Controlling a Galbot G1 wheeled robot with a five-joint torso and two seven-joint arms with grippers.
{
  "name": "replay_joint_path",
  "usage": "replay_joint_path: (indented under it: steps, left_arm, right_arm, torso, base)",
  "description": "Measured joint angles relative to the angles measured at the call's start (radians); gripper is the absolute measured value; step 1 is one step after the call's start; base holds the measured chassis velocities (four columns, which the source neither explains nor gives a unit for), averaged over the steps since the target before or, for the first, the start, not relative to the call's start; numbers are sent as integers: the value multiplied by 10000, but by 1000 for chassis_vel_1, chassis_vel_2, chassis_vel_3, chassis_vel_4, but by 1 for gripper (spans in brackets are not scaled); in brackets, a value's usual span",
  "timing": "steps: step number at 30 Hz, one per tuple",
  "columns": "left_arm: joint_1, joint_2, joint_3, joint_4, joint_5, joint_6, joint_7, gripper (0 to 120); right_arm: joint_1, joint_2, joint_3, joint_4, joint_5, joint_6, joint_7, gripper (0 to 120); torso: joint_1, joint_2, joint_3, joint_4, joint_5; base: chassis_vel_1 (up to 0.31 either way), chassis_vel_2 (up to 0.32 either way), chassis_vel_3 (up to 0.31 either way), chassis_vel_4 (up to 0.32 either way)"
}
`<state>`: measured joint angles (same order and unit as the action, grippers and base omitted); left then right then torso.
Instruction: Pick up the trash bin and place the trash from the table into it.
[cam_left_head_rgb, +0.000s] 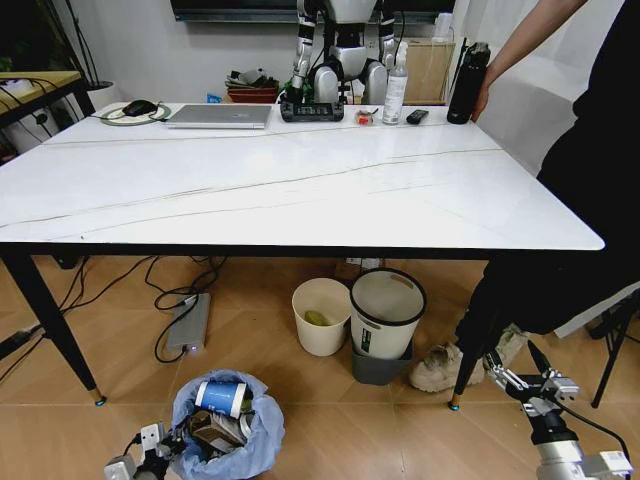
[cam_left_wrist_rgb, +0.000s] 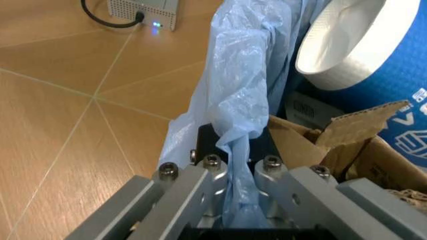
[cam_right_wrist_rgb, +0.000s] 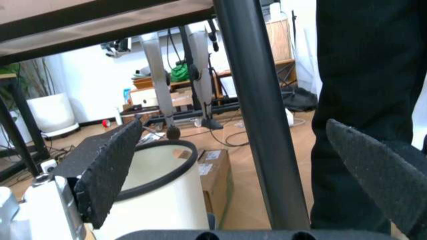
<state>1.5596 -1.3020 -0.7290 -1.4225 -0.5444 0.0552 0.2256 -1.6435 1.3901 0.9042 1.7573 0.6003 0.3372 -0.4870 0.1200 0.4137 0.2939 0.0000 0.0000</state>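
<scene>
Bin (cam_left_head_rgb: 228, 428), lined with a blue bag (cam_left_wrist_rgb: 243, 95), stands on the floor in front of the counter (cam_left_head_rgb: 300, 190), at its left half, well below the top. Inside it lie a blue cup (cam_left_head_rgb: 222, 396) on its side and torn cardboard (cam_left_wrist_rgb: 333, 145); the trash appears to be in the bin already, and no litter shows on the counter, which carries a laptop (cam_left_head_rgb: 220, 116) and a black bottle (cam_left_head_rgb: 467, 84) along its far edge.

Left tool (cam_left_wrist_rgb: 237, 177) sits at the bin's near rim, its fingers closed narrow on a fold of the bag, so bin and tool are touching and the bin rises straight away from the wrist. Bin axis: upright. Left arm is plainly the nearer one.

Right tool (cam_left_head_rgb: 520, 382) hangs low at the far right, near a counter leg (cam_right_wrist_rgb: 257, 125), well apart from the bin, its pads (cam_right_wrist_rgb: 110, 170) spread wide and holding nothing. A cream bucket (cam_left_head_rgb: 321, 316) and a dark-rimmed bin (cam_left_head_rgb: 386, 322) stand between the two tools, under the counter.

Judgement: any lift of the bin turns on the left grip, which has the bag and not the rigid rim; the liner could slip or pull free.
</scene>
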Motion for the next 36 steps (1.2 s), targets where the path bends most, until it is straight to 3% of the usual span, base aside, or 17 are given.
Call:
replay_joint_path:
  steps: [17, 34, 36]
  left_arm:
    - [-526, -35, 74, 779, -35, -598, 69, 0]
    - [-682, -21, 114, 927, -203, -552, 47, 0]
    - [-701, -19, 125, 929, -230, -545, 66, 5]
  right_arm:
    - [0, 0, 0, 0, 0, 0, 0, 100]
    - [0, 0, 0, 0, 0, 0, 0, 100]
    - [0, 0, 0, 0, 0, 0, 0, 100]
  torso:
    - [-40, -153, -114, 0, 0]
    - [-18, -91, -75, 0, 0]
    - [-17, -86, -73, 0, 0]
  base:
    - [0, 0, 0, 0]
    - [0, 0, 0, 0]
    - [0, 0, 0, 0]
